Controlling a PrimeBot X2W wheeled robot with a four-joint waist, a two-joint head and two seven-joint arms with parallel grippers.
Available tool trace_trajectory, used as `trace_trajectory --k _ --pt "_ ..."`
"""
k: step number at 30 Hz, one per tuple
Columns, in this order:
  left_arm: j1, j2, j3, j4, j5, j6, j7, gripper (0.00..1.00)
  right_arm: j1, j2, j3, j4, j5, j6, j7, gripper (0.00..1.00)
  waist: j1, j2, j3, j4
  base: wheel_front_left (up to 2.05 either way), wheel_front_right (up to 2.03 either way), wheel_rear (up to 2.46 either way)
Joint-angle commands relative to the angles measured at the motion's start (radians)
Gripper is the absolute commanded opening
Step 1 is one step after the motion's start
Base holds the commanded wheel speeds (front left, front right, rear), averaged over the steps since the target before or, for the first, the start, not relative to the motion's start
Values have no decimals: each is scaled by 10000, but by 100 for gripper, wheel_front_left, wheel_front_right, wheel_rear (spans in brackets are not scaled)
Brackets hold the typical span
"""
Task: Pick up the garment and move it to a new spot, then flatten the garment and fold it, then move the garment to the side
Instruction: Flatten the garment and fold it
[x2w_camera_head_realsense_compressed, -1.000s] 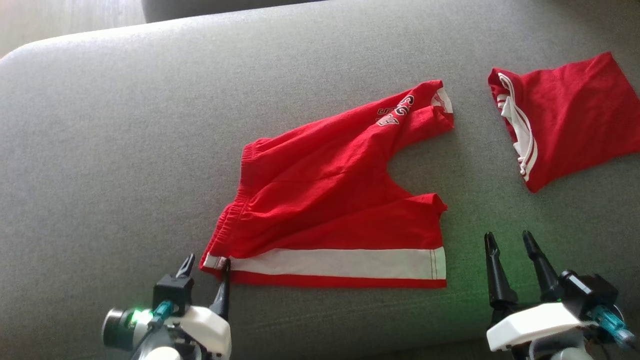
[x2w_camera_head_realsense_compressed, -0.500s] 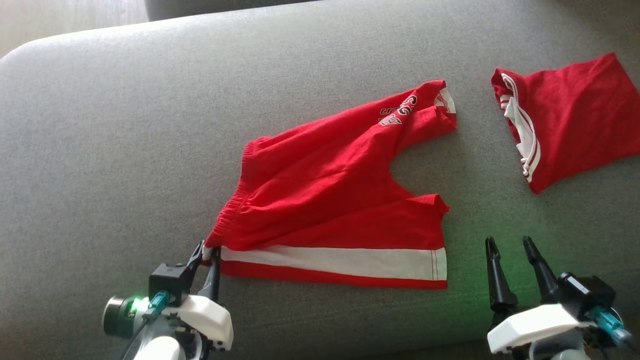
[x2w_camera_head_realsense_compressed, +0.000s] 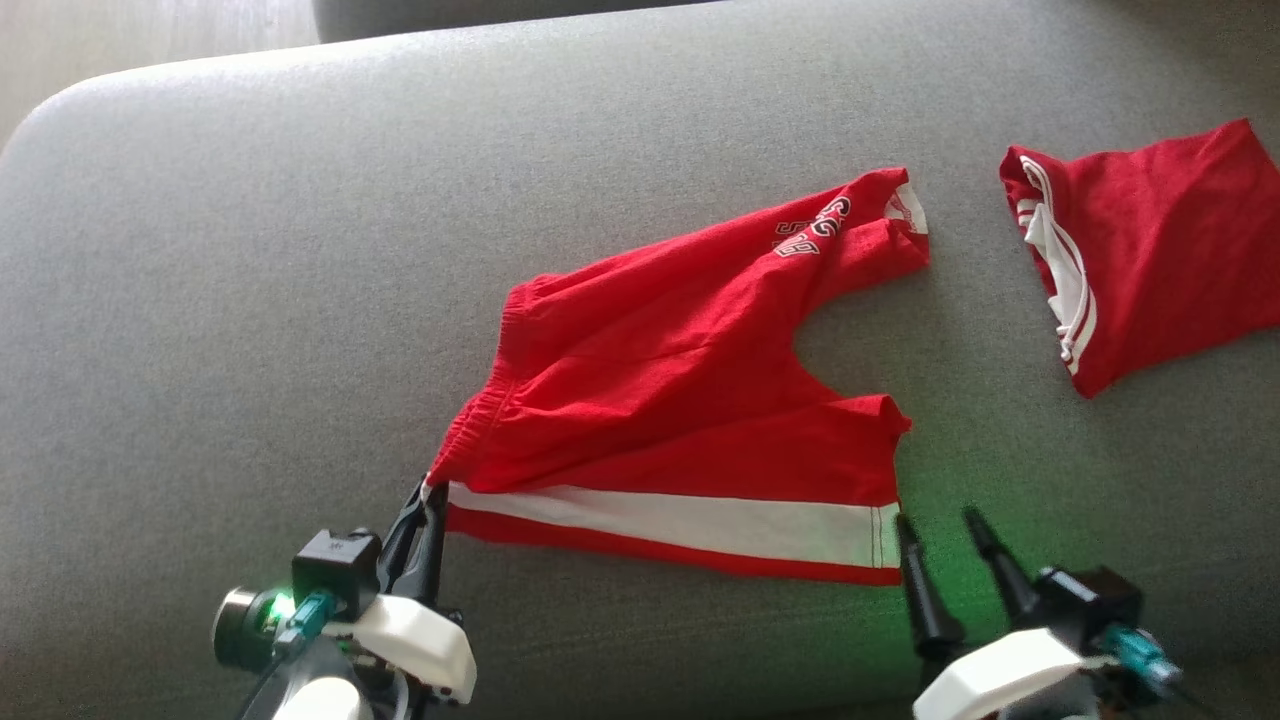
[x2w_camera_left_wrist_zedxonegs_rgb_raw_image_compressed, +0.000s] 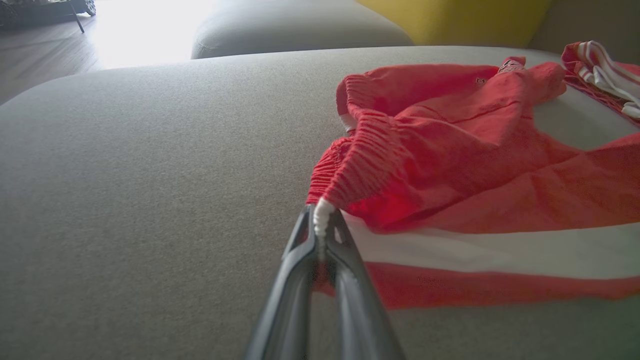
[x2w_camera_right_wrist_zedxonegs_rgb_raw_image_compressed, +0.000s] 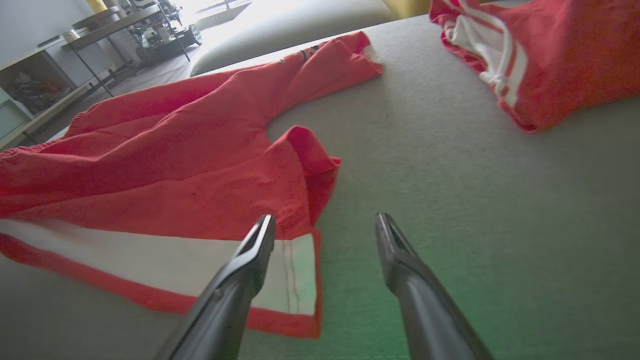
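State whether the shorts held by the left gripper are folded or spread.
Spread, though rumpled: the shorts lie open, both legs apart, left gripper pinching the waistband corner.

My right gripper (x2w_camera_right_wrist_zedxonegs_rgb_raw_image_compressed: 325, 225) has its two dark fingers (x2w_camera_right_wrist_zedxonegs_rgb_raw_image_compressed: 240, 280) spread wide apart, low over the grey cushion (x2w_camera_right_wrist_zedxonegs_rgb_raw_image_compressed: 450, 175). The left finger stands in front of the white band (x2w_camera_right_wrist_zedxonegs_rgb_raw_image_compressed: 150, 260) of the red shorts (x2w_camera_right_wrist_zedxonegs_rgb_raw_image_compressed: 175, 150), close to the hem corner; I cannot tell whether it touches. The right finger is over bare cushion, where a green glow (x2w_camera_right_wrist_zedxonegs_rgb_raw_image_compressed: 360, 310) falls. The shorts lie rumpled, one leg stretching away to the far side. A second red garment (x2w_camera_right_wrist_zedxonegs_rgb_raw_image_compressed: 565, 55) with white trim lies far right, well apart. Shelves (x2w_camera_right_wrist_zedxonegs_rgb_raw_image_compressed: 30, 85) stand far left.
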Motion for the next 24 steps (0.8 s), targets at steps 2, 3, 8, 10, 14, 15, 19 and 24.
trace_trajectory --k 2,3,8,10,14,15,19,24 --pt "-153 138 293 -413 -47 -11 -122 0 -367 -70 703 -174 133 -2 26 100 0 0 -14 66 0 0 0" --pt "-149 138 296 -424 -50 -6 -122 0 -386 -70 829 -138 130 -2 53 100 0 0 -13 81 0 0 0" --pt "-148 119 279 -423 -89 19 -122 0 -635 -70 1260 154 31 -2 147 100 0 0 20 160 0 0 0" --pt "-153 109 269 -386 -104 41 -122 0 -834 -70 1379 373 -19 -2 149 100 0 0 48 193 0 0 0" --pt "-240 98 217 -297 -92 51 -122 0 -1398 -70 1506 1020 -128 -2 132 100 0 0 164 312 0 0 0" --pt "-274 95 192 -279 -80 48 -122 0 -1537 -70 1482 1180 -130 -2 118 100 0 0 199 355 0 0 0" --pt "-377 87 130 -234 -55 43 -122 0 -1956 -70 1357 1661 -198 -2 74 100 0 0 299 464 0 0 0" --pt "-504 80 68 -188 -35 38 -122 0 -2557 -70 992 2263 -298 -2 0 100 0 0 453 591 0 0 0"
